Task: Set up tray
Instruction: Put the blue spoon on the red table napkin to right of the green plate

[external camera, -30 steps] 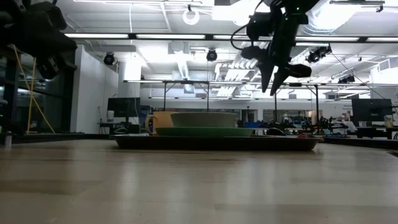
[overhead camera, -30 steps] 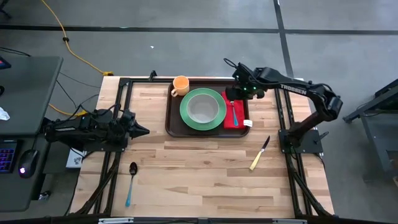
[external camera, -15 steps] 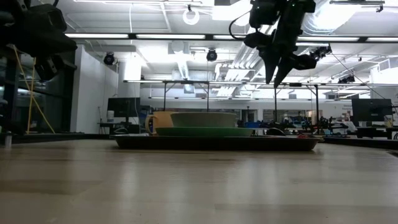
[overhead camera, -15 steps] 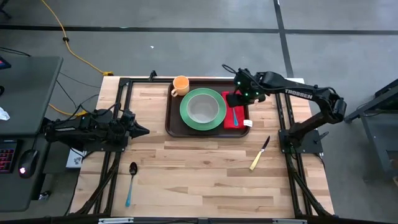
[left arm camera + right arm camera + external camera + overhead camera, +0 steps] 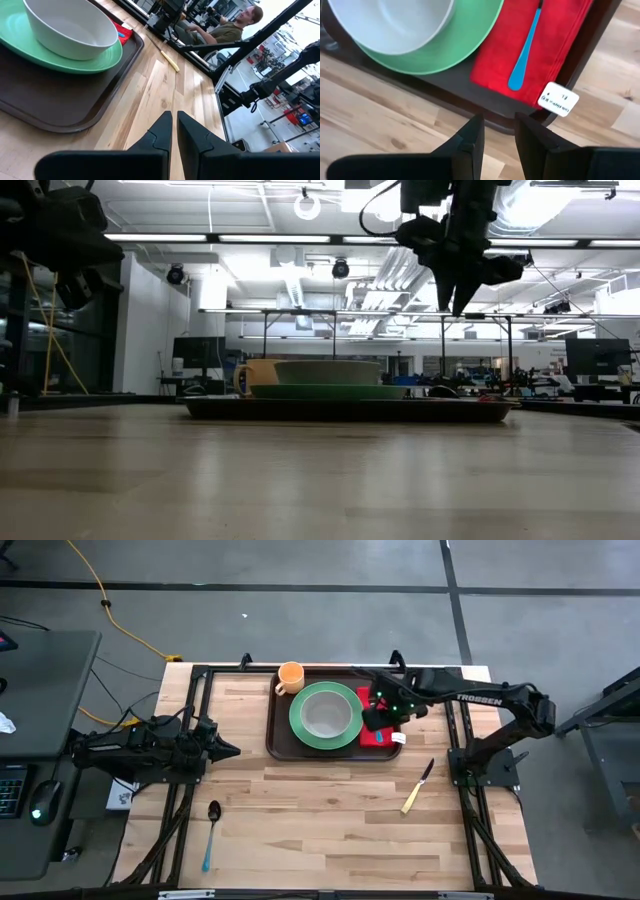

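The dark brown tray (image 5: 280, 730) lies at the far middle of the table. On it rest a green plate (image 5: 326, 716) carrying a white bowl (image 5: 395, 20), an orange cup (image 5: 290, 676) and a red napkin (image 5: 505, 65) with a blue utensil handle (image 5: 525, 55) lying on it. My right gripper (image 5: 372, 720) hangs open above the napkin's near end, pointing steeply down, with nothing between its fingers (image 5: 470, 137). My left gripper (image 5: 232, 750) waits shut at the table's left, pointing toward the tray, clear of everything.
A knife with a yellow handle (image 5: 417, 787) lies on the bare wood right of the tray. A spoon with a blue handle (image 5: 211, 833) lies near the front left. A white label (image 5: 559, 99) sticks out at the napkin's corner. A person (image 5: 225, 30) sits beyond the table.
My right gripper has travelled from the tray's far right corner toward the table's near edge, staying high, and now hangs over the napkin. Nothing on the tray has moved.
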Controlling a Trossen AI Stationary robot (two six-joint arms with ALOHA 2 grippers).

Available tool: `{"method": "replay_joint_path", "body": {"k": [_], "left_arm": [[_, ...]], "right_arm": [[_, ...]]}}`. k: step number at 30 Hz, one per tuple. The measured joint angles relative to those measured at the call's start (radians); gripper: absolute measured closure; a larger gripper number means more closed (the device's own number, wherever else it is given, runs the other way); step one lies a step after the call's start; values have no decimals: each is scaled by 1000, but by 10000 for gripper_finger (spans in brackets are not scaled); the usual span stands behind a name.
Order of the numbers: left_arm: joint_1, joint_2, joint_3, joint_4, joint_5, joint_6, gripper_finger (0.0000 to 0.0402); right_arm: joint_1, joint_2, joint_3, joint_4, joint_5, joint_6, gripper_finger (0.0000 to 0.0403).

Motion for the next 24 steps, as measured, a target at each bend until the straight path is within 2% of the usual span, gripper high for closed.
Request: {"method": "replay_joint_path", "body": {"k": [7,13,18,24], "left_arm": [[0,0,0,0,3,0,346],[0,0,0,-1,3,0,346],[0,0,0,-1,3,0,346],[0,0,0,-11,3,2,346]], "right_arm": [[81,0,0,-2,52,64,318],[151,0,0,-6,52,119,318],[216,0,0,-42,57,177,318],[306,0,-1,-112,118,277,318]]}}
